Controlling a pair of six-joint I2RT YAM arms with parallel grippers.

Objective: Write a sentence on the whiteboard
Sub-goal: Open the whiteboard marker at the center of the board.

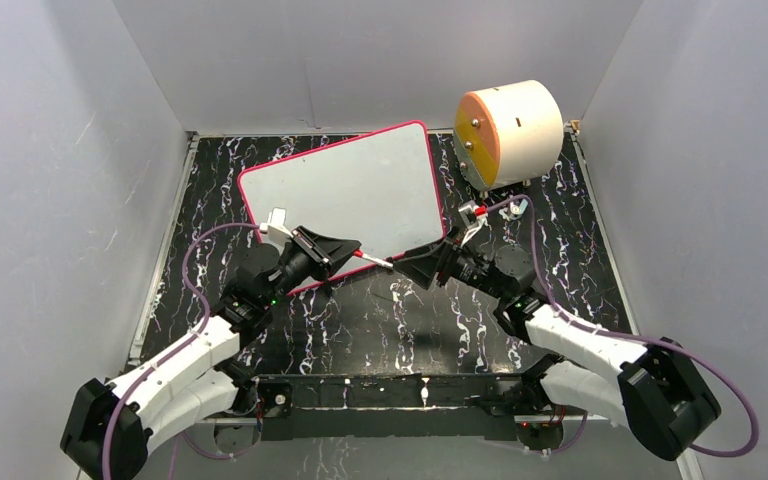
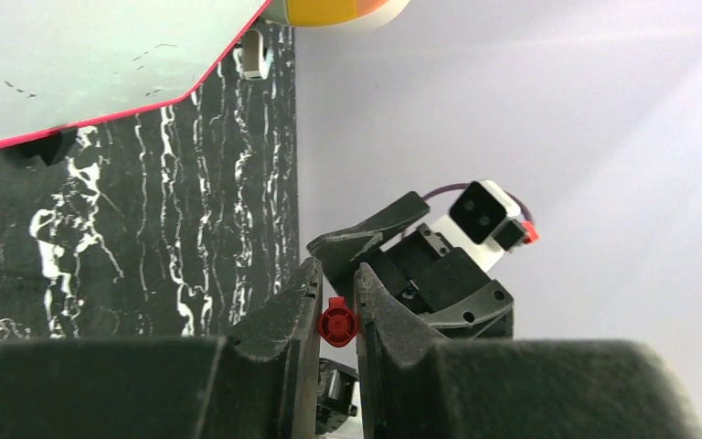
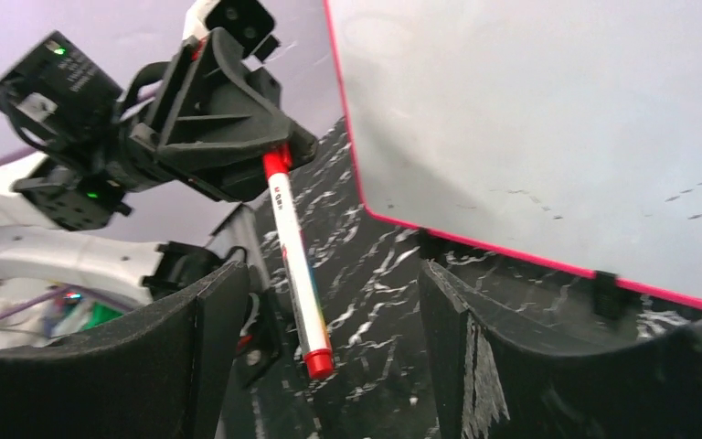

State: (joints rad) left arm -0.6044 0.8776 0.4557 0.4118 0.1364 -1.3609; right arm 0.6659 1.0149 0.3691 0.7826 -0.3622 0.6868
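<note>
Top external view: my left tool point(image 1: 352, 250) pinches the marker point(image 1: 372, 259) mid-frame; my right tool point(image 1: 412, 263) stands wide around its far end. The whiteboard point(image 1: 350, 190) sits upper centre on the bench point(image 1: 400, 320), seemingly unwritten. I should grip firmly and angle the tip boardward.

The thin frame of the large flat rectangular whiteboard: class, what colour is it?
Pink-red, edging the glossy white whiteboard; best seen in the top external view.
</note>
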